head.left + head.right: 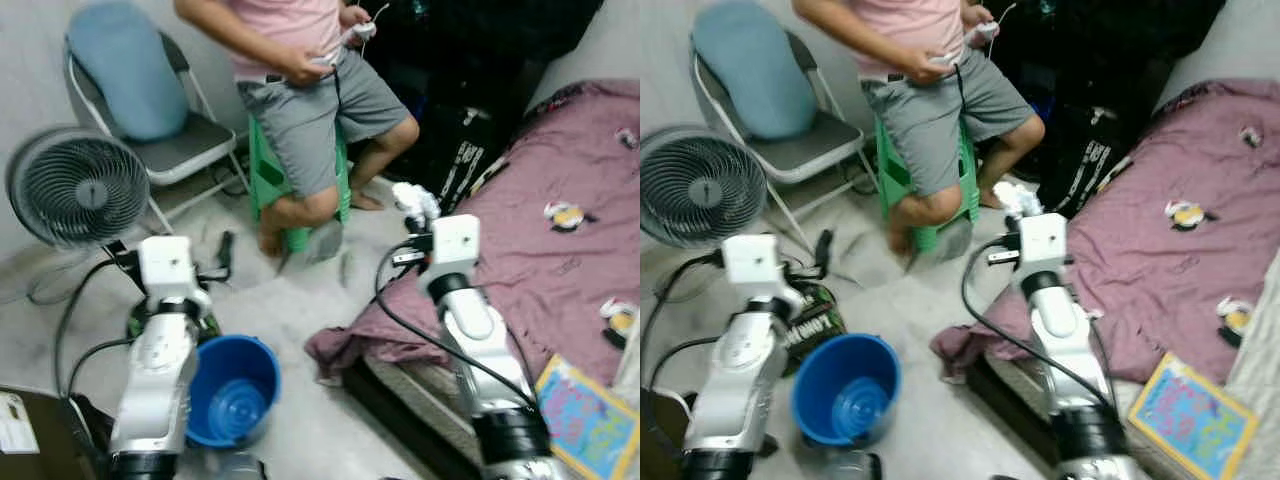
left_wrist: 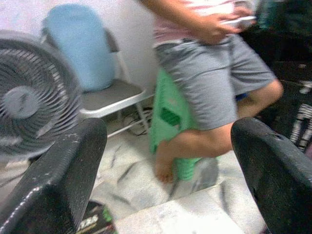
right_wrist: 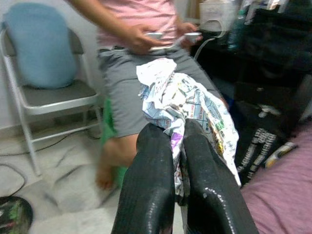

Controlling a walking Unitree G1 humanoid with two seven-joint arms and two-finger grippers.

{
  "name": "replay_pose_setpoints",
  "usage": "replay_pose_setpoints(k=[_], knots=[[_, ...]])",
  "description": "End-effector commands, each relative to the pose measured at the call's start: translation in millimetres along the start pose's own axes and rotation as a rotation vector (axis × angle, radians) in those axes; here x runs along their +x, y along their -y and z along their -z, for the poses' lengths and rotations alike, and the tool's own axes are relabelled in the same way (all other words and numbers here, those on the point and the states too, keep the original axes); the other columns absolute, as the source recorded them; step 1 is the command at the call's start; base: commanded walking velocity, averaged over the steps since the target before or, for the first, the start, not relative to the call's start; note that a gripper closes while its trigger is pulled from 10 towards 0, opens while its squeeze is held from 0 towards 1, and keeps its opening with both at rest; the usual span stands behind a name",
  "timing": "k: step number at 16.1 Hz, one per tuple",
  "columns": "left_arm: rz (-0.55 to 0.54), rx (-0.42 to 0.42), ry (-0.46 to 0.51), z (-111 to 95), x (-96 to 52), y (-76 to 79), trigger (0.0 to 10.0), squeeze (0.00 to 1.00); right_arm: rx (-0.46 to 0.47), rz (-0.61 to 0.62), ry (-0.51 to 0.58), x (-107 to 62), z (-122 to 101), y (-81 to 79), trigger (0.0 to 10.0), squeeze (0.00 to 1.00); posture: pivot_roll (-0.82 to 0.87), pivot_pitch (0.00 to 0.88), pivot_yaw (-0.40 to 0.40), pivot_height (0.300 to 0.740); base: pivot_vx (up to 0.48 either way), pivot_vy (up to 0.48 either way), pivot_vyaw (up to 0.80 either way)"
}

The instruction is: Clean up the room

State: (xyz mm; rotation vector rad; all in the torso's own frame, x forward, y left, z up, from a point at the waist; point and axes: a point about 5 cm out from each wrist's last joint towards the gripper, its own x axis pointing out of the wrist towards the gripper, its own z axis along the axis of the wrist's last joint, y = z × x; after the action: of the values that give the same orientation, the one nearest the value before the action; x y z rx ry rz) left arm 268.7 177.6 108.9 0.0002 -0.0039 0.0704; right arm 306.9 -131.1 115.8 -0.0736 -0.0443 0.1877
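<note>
Person (image 1: pixel 300 90) on stool (image 1: pixel 268 185); bucket (image 1: pixel 232 390) below.

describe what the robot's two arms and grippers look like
Both arms, left arm and right arm, are glossy silver-white shells with a boxy white wrist block, black joint collars and loose black cables looping alongside. The left gripper and right gripper each have two long, rounded black fingers with a slightly grainy sheen.

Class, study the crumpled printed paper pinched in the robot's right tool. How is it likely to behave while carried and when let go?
The crumpled paper looks thin and creased, so probably very light and floppy. The right tool pinches one lower edge, so the loose bulk above may sag or sway. Released over the blue bucket, it would likely drift rather than drop straight.
</note>
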Motion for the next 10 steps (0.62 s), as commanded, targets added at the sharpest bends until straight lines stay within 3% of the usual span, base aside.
replay_pose_setpoints(k=[1,4,10], knots=[[-0.035,0.012,0.021,-2.6,-3.5,-6.5,10.0,0.0,0.002,-0.051,0.04,9.6,-10.3,-10.3,10.0,0.0,0.05,0.0,-0.059,0.74,0.0,0.0,0.0],[-0.039,0.006,0.016,1.1,-2.6,-4.7,10.0,0.0,-0.039,-0.067,0.042,11.2,-8.6,-11.3,10.0,0.0,0.03,0.0,-0.066,0.74,0.0,0.0,0.0],[0.009,0.003,0.016,1.0,4.1,2.9,10.0,0.0,-0.026,-0.033,0.044,5.9,-5.8,-5.5,10.0,0.0,-0.02,0.0,-0.026,0.74,0.0,0.0,0.8]])
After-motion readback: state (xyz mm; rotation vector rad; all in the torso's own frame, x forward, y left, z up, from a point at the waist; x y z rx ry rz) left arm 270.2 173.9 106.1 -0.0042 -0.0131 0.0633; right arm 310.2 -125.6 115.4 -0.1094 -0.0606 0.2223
